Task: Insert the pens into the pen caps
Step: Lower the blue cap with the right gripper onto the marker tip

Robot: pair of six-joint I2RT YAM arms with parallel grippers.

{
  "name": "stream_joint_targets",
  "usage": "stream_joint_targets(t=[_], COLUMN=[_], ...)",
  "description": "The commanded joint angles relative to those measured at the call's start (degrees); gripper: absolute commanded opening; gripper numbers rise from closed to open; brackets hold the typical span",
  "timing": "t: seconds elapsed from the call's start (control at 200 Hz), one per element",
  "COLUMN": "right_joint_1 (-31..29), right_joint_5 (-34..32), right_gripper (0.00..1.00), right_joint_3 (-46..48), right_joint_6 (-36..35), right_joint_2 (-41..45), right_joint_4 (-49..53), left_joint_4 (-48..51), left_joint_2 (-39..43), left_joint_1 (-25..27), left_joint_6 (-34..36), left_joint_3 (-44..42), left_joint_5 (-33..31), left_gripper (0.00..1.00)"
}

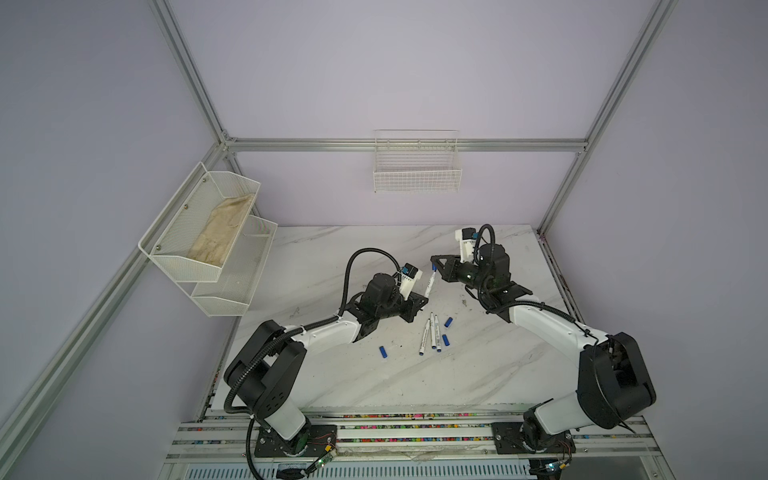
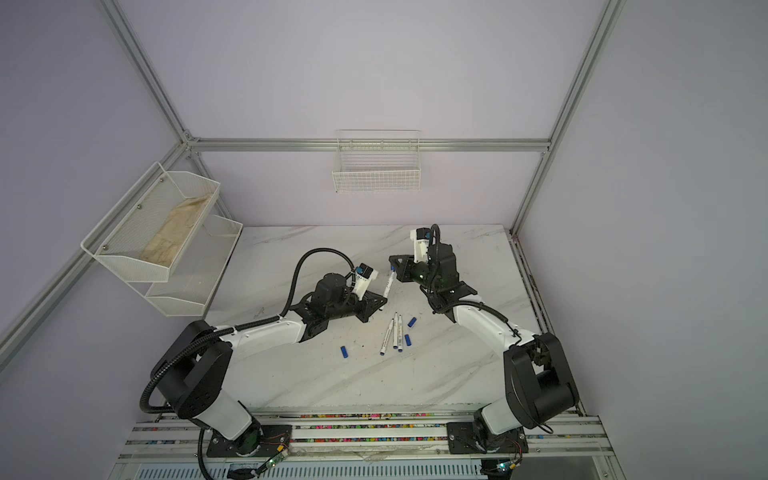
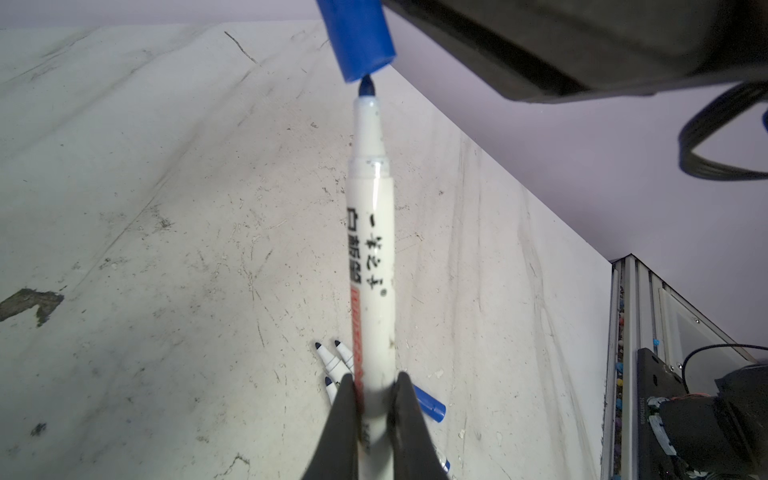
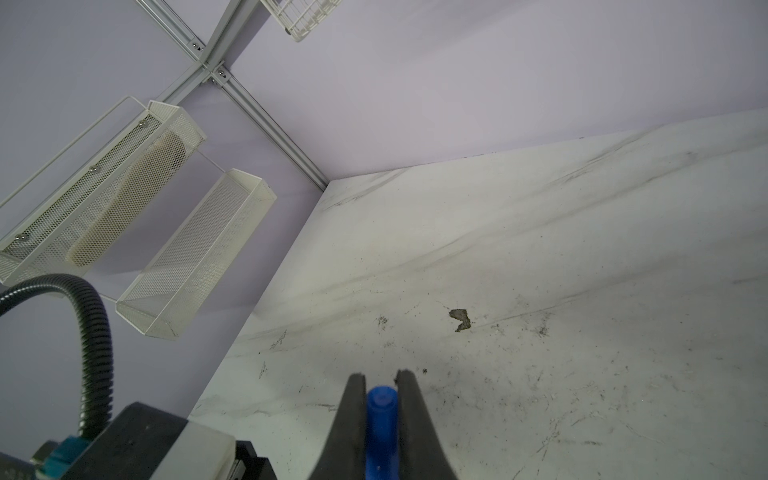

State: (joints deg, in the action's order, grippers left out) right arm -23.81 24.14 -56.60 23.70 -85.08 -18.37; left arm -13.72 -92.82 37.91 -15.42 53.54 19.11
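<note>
Marker pen [image 3: 370,266], barrel: black Chinese characters, apparently 白板笔, beside illegible brush-style script; red band lettering blurred. Loose pens [image 1: 430,334], at its 6 o'clock: print unreadably small.

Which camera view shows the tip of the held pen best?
The left wrist view: the pen tip appears large and sharp at the mouth of the cap. In both top views the pen is tiny and its tip unclear. The right wrist view shows only the cap.
</note>
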Motion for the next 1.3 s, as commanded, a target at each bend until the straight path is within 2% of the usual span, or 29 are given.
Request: stream_joint_targets(t=[0.0, 0.56, 0.835, 1.295], right_joint_1=[-0.5, -0.4, -0.4, -0.5], right_joint_5=[-1.1, -0.5, -0.2, 1.6], right_gripper=[0.0, 0.0, 0.0, 0.0], right_joint_3=[0.7, -2.0, -0.6, 0.4], right_joint_6=[-0.5, 0.1, -0.6, -0.9], right_joint_2=[-0.1, -2.3, -0.4, 0.8], right_joint_4=[0.3, -0.6, -0.1, 0.0], left_joint_4=[-2.3, -1.4, -1.3, -4.9], left_joint_2=[1.1, 1.1, 0.8, -0.8], left_joint_1=[-0.2, -0.2, -0.4, -2.1], left_joint_6=[1.1, 0.9, 0.3, -2.5], left_joint_3=[0.3, -0.3, -0.1, 2.3], left_joint_5=[0.6, 1.3, 0.2, 2.4], left_gripper=[0.0, 0.0, 0.0, 0.0])
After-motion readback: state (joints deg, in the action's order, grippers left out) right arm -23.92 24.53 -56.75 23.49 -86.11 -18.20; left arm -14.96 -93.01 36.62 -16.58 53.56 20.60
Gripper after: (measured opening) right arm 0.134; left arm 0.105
